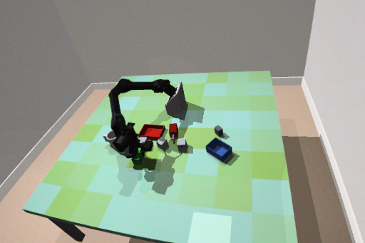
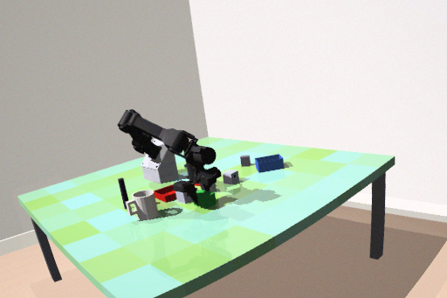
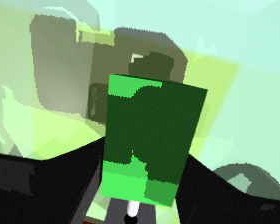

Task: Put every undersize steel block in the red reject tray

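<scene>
So the gripper (image 1: pixel 142 150) (image 2: pixel 196 190) (image 3: pixel 143 141)'s got the green GO gauge (image 1: pixel 137 157) (image 2: pixel 206 198) (image 3: pixel 152 140) pinched, its pin pointing at a steel block (image 1: pixel 143 140) (image 2: pixel 183 197) (image 3: pixel 116 214)'s hole.

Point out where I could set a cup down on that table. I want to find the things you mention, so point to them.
Free patches: right of the blue bin (image 1: pixel 219 150) (image 2: pixel 269 163), toward the table's edge, and the near side, in front of the green gauge (image 1: pixel 137 158) (image 2: pixel 206 198) (image 3: pixel 153 130).

Crowded: between the red tray (image 1: pixel 152 132) (image 2: pixel 165 193) and the gauge, where steel blocks and the fingers sit close.
</scene>
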### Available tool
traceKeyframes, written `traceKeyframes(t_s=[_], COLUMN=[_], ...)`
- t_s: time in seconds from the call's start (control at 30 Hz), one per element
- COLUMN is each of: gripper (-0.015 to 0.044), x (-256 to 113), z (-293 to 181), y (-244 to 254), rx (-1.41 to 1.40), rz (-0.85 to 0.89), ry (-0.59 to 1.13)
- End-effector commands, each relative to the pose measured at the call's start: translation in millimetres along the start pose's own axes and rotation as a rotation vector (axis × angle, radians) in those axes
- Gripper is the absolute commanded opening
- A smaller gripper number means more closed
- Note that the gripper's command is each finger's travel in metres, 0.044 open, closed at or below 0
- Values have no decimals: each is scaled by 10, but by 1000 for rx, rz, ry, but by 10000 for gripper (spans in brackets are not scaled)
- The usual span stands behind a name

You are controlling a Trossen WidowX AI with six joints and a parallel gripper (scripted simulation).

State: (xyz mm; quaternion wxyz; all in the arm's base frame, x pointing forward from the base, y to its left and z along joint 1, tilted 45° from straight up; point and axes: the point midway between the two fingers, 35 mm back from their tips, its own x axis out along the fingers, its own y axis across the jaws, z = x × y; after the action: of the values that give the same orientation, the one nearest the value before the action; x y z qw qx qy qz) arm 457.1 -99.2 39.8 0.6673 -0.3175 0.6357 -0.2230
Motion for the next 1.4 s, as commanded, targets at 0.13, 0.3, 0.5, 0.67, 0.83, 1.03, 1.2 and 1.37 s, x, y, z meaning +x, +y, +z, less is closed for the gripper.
traceKeyframes(t_s=[0.13, 0.3, 0.5, 0.67, 0.83, 1.03, 1.2, 1.37], gripper=[0, 0, 0, 0, 0, 0, 0, 0], x=[-40, -40, -41, -41, -330, -356, -397, -530], z=[71, 76, 100, 122, 78, 41, 109, 253], y=[3, 3, 0, -2, -5, 4, 253, 958], rx=[4, 4, 4, 4, 1, -4, -18, -33], rz=[-4, -4, -4, -4, 0, 6, 14, 26], ry=[-10, -10, -11, -11, -1, 23, 25, 18])
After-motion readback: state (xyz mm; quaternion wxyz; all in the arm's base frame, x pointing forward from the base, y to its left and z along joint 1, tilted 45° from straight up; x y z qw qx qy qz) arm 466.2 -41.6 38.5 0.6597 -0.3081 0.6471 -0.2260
